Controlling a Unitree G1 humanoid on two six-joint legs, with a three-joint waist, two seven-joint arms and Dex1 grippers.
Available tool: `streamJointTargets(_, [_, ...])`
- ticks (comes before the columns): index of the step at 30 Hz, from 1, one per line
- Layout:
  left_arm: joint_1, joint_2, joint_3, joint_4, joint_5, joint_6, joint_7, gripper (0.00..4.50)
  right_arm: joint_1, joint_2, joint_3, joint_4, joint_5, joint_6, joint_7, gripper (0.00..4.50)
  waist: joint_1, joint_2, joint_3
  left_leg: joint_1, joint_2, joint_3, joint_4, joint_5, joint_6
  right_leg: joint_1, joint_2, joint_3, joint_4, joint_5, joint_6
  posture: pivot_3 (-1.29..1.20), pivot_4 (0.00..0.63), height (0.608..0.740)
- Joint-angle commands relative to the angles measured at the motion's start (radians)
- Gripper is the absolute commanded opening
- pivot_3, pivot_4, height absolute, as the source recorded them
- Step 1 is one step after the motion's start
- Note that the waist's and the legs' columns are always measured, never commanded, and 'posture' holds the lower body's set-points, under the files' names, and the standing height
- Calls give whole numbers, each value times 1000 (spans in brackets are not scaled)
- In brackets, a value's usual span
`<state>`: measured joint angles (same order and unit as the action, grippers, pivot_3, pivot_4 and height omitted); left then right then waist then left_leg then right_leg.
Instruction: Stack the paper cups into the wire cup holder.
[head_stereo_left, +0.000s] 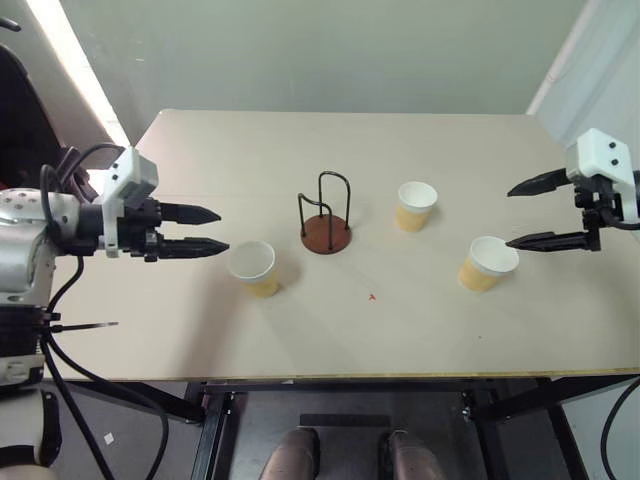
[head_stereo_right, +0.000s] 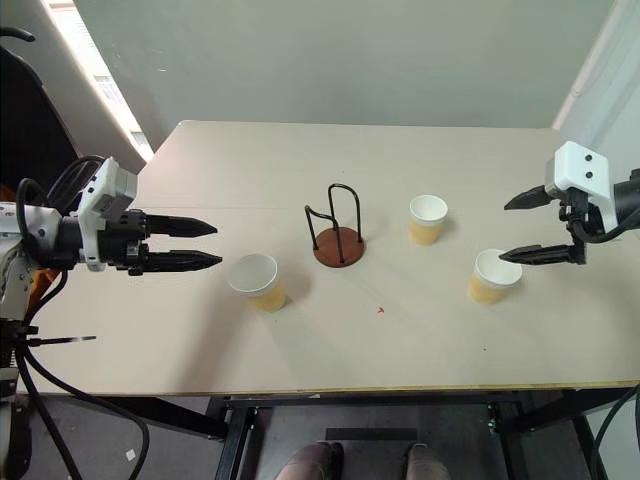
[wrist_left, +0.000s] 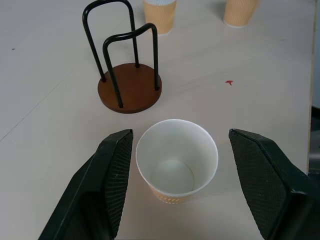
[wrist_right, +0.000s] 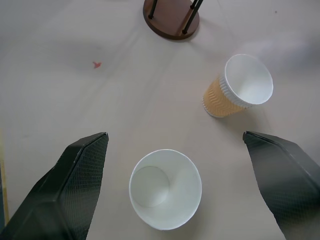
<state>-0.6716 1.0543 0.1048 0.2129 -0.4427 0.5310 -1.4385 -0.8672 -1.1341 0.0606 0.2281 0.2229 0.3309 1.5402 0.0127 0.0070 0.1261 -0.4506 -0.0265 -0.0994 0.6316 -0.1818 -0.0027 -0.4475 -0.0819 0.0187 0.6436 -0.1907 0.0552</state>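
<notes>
A pale beige table with a smooth matte top stands against a plain grey-green wall; a bright strip of light runs downward at the far upper left, and black frame legs show under the near edge. A small red mark sits on the tabletop near the middle.

The wire cup holder stands upright at the centre: a round reddish-brown disc base with two thin black wire loops rising from it, one taller than the other, nothing inside. Three paper cups stand upright and apart, each tan with a ribbed wall, white inside, with a white rolled rim. The left cup is just left of and nearer than the holder. The middle cup is right of the holder, slightly farther back. The right cup is nearer and farther right.

The left gripper hovers just left of the left cup, fingers spread apart and empty; in its wrist view the cup sits between the fingers without touching them. The right gripper hangs beside and above the right cup, fingers spread wide, holding nothing.

In the left wrist view the two farther cups are cut off at the frame edge, showing lower walls alone. In the right wrist view, the holder's loops are cropped, leaving the base.
</notes>
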Motion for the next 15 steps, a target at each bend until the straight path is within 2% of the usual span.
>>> streamJointTargets(1, [-18, 18, 29, -36, -27, 11, -9, 3253, -1, 1, -43, -26, 26, 6, -13, 4500, 0, 0, 0, 0, 0, 0, 0, 0, 0, 0, 0, 0, 0, 0, 0, 0, 150, 740])
streamJointTargets(5, [-43, -6, 5, -45, -31, 21, -1, 3253, 10, 0, -42, -31, 24, 9, -24, 4500, 1, 0, 0, 0, 0, 0, 0, 0, 0, 0, 0, 0, 0, 0, 0, 0, 150, 740])
streamJointTargets(8, [-120, -88, -34, 20, 47, -39, 109, 3253, 18, 8, -57, -66, 49, 29, -33, 4500, 6, 0, 0, 0, 0, 0, 1, 1, 1, 1, 0, -1, 0, 0, 0, 0, 150, 740])
streamJointTargets(11, [-244, -214, -109, 185, 186, -132, 277, 3253, 15, 43, -67, -151, 84, 76, -76, 4500, 7, 0, 0, 1, 0, -1, 3, 1, 1, 3, 0, -1, 1, 1, 0, 0, 150, 740])
streamJointTargets(15, [-301, -304, -168, 317, 243, -212, 271, 3253, 0, 107, -46, -233, 77, 127, -170, 4500, -3, 0, 0, 1, 1, 0, 6, 1, 2, 5, 0, -2, -1, 4, 1, 0, 150, 740])
